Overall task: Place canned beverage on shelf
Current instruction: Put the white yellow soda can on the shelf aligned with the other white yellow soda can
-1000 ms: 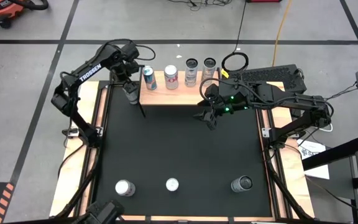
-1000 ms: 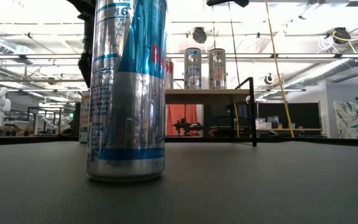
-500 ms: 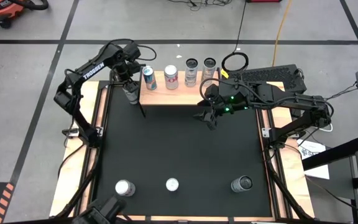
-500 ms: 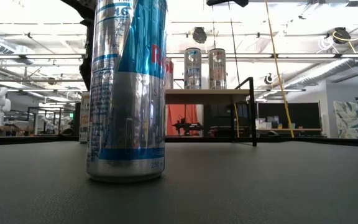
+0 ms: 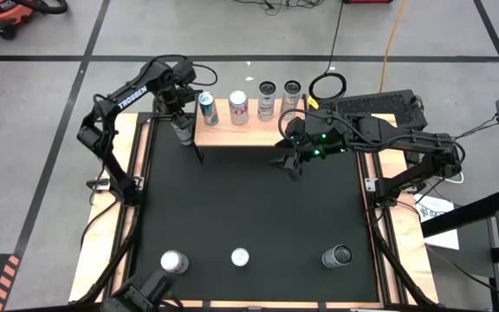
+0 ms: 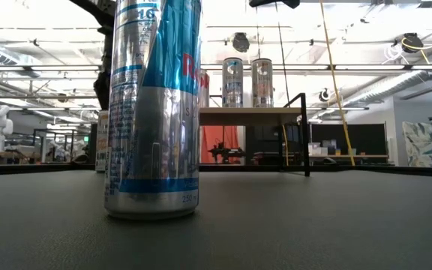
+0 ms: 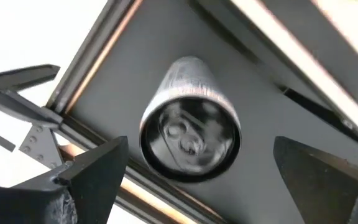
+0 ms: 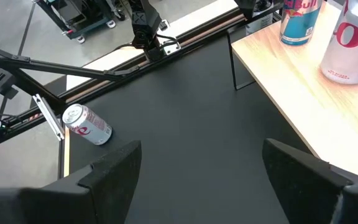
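A silver can [image 7: 188,140] stands upright on the black mat [image 5: 249,208], just off the left end of the shelf [image 5: 241,130]. My left gripper [image 7: 201,146] hangs above it, pointing down and open, one finger on either side of the can's top without touching. In the high view this gripper [image 5: 179,113] is at the far left. The pale wood shelf carries a blue can [image 5: 207,108], a red-and-white can [image 5: 239,107] and two dark cans [image 5: 267,100]. My right gripper [image 5: 291,165] hovers open over the mat in front of the shelf's right end.
Three more cans stand along the mat's near edge: left [image 5: 173,262], middle [image 5: 240,257] and right [image 5: 337,256]. The middle one fills the low view [image 6: 152,112]. Wooden rails border the mat. The mat's middle lies between the shelf and these cans.
My left gripper has sunk a little toward the silver can and shifted slightly toward the far edge, its fingers staying apart. The right arm and the cans have kept still.
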Controlling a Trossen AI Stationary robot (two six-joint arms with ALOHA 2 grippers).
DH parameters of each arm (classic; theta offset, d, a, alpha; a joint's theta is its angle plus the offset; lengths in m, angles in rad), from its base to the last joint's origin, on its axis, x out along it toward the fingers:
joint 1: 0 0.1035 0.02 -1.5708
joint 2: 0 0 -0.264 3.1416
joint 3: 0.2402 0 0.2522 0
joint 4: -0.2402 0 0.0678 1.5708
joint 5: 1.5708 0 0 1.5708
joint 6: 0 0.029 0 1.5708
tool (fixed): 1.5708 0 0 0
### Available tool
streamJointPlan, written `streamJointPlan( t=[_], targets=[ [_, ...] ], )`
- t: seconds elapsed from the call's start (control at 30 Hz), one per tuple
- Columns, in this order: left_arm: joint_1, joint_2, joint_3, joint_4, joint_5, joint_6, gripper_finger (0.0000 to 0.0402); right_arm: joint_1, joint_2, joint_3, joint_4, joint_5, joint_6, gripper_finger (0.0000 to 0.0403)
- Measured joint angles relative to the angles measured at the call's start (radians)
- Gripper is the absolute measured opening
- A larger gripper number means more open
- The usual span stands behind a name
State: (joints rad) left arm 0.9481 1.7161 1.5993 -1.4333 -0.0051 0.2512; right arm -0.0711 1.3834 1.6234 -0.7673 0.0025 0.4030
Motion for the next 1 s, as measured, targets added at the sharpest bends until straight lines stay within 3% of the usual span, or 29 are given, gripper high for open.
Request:
streamJointPlan(
  t=[0.43, 1.0],
  targets=[
    [0.021, 0.0, -0.109, 0.067, 0.005, 0.047, 0.0389, 0.0, 0.0, 0.0, 0.0, 0.0, 0.0, 0.0315],
    [0.018, 0.0, -0.114, 0.067, 0.008, 0.071, 0.0389, 0.0, 0.0, 0.0, 0.0, 0.0, 0.0, 0.0315]
  ],
)
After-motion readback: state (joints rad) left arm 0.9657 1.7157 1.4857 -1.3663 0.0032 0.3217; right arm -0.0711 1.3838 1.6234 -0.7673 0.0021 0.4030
